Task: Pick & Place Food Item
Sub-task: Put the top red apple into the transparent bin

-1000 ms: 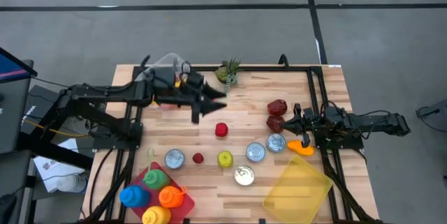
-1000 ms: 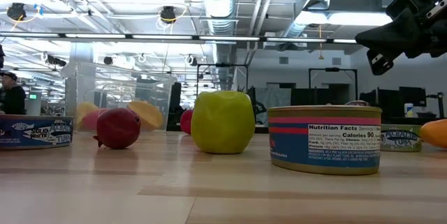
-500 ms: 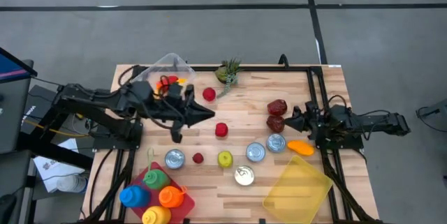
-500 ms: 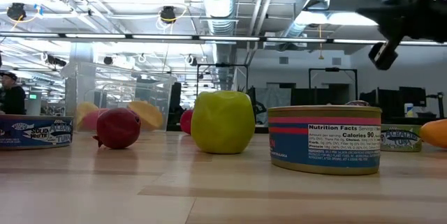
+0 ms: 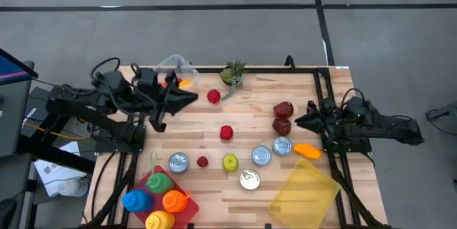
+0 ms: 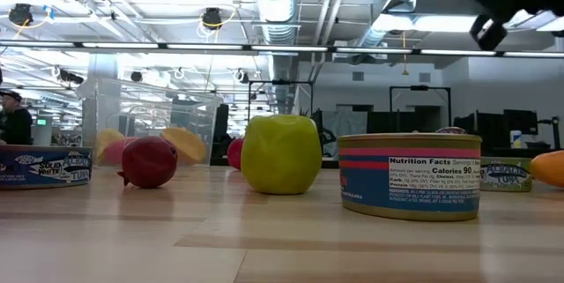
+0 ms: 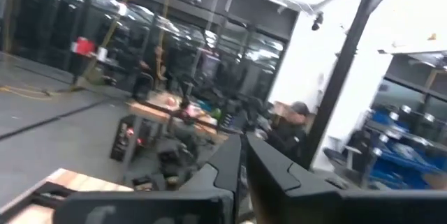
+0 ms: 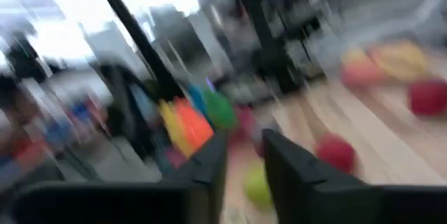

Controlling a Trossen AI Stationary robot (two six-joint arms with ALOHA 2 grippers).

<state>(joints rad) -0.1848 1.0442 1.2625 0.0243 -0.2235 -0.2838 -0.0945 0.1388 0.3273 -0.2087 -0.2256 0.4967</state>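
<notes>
While left pincer (image 5: 191,97) points, red fruit (image 5: 213,96) nearby

Left hand (image 5: 191,95) back, empty, by container (image 5: 173,71).

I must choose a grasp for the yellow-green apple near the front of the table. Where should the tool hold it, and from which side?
Grip the yellow-green apple across its round middle, coming straight down from above. It stands upright and free, but a can sits close on its right and another can just in front, so a side approach looks crowded.
</notes>
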